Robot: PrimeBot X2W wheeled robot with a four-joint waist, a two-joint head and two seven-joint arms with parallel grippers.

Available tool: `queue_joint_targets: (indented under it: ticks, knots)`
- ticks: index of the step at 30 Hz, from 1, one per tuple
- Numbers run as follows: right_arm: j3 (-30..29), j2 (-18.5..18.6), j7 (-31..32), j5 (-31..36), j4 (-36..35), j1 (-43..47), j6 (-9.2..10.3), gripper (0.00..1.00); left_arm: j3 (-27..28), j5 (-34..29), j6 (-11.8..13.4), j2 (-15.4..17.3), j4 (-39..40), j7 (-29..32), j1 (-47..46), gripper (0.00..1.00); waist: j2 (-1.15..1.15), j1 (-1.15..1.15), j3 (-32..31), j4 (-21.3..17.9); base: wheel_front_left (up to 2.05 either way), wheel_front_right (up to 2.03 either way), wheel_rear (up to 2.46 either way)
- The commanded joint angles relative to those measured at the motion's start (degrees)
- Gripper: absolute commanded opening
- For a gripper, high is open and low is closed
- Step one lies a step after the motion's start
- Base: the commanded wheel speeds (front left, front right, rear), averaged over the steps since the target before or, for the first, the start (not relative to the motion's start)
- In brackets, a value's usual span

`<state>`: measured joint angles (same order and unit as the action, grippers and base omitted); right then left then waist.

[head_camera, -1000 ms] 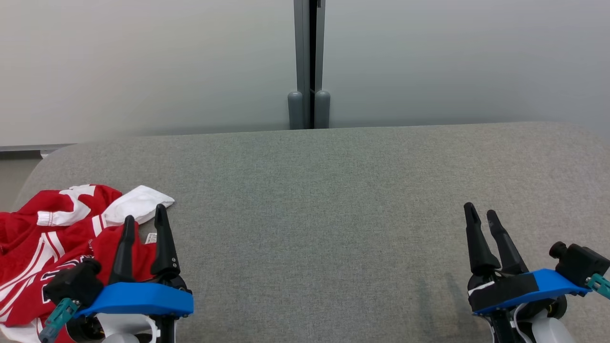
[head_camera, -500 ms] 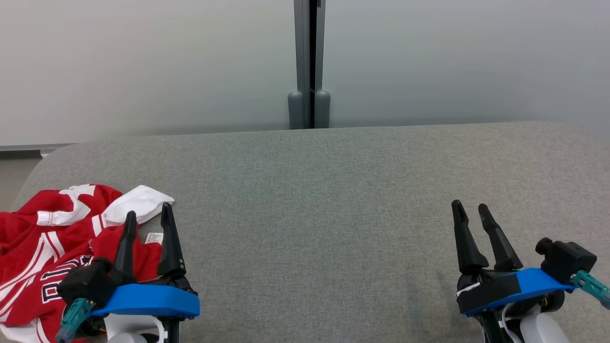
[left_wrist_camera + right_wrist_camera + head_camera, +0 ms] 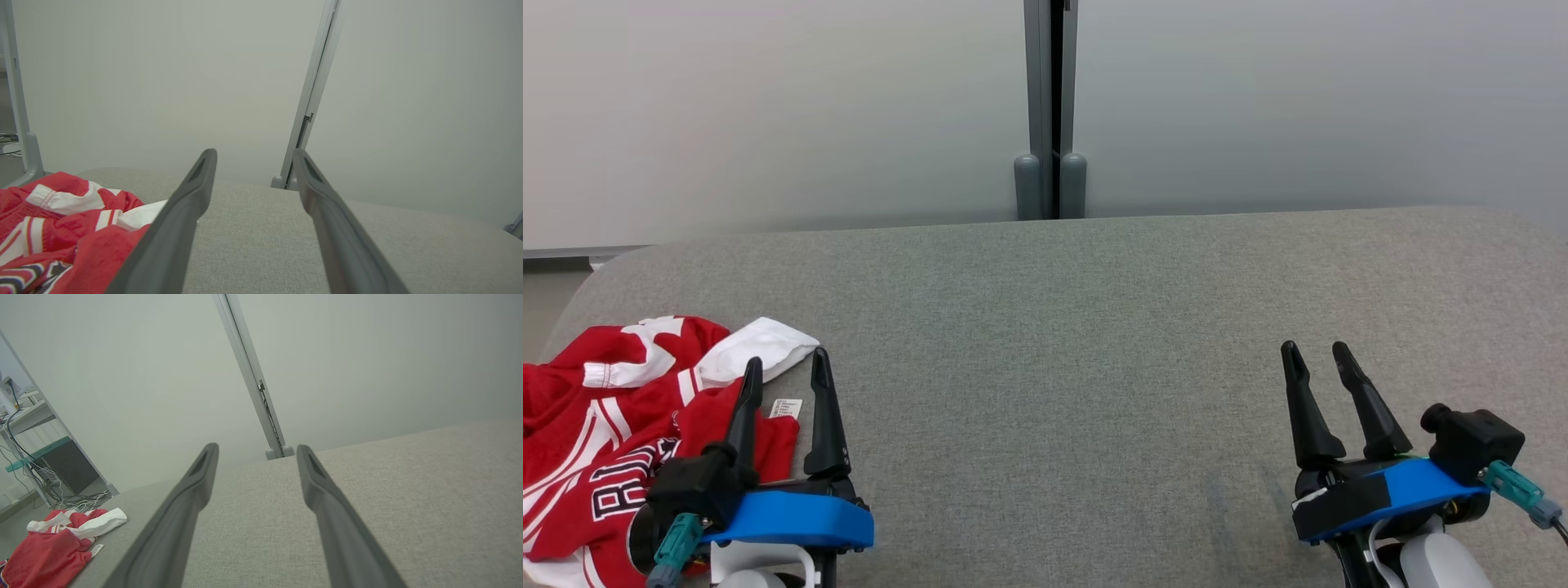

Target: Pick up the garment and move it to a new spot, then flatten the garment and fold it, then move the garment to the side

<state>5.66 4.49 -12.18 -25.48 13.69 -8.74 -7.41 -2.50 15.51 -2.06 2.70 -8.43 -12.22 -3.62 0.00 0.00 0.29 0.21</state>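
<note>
Leftward, the garment (image 3: pixel 605 408) hugs the table (image 3: pixel 1054 327) edge; left hand (image 3: pixel 787 359), right hand (image 3: pixel 1314 348) both wide.

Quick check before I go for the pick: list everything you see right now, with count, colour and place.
garment: one, red with white stripes and sleeve, crumpled at the table's left end
label: one, white, at the garment's right edge
table: one, grey fabric top, across the foreground
post: one, grey, between pale wall panels behind the table
cables: several, dark and white, on the floor beyond the table's left end
left claw: one, dark fingers, open, by the garment's right edge
right claw: one, dark fingers, open, over the table's right side
</note>
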Motion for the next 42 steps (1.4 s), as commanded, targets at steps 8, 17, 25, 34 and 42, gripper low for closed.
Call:
queue_joint_targets:
  ticks: [8,17,25,34,42]
  knots:
    - [0.7,0.5,-1.2,4.1,0.5,-1.3,-0.13,1.00,-0.4,-4.3,0.3,0.3,-0.3,-1.2,-0.9,1.00,0.00,0.00,0.0,0.0,0.00,0.00,0.00]
    - [1.2,0.7,-2.3,7.6,0.9,-1.5,-0.13,1.00,-0.8,-8.2,0.4,0.3,-0.4,-2.2,-0.7,1.00,0.00,0.00,-0.1,-0.1,0.00,0.00,0.00]
    - [1.6,0.9,-3.1,10.4,1.2,-1.4,-0.09,1.00,-1.1,-11.4,0.5,0.3,-0.5,-3.0,-0.3,1.00,0.00,0.00,-0.1,-0.2,0.00,0.00,0.00]
    - [1.2,0.9,-3.1,10.9,1.8,-1.5,-0.09,1.00,-1.1,-11.4,0.6,0.3,-1.1,-3.1,-0.5,1.00,0.00,0.00,0.0,-0.3,0.00,0.00,0.00]
    - [1.1,0.8,-3.0,10.8,2.1,-1.6,-0.09,1.00,-1.0,-11.3,0.8,0.3,-1.6,-3.1,-0.8,1.00,0.00,0.00,0.0,-0.3,0.00,0.00,0.00]
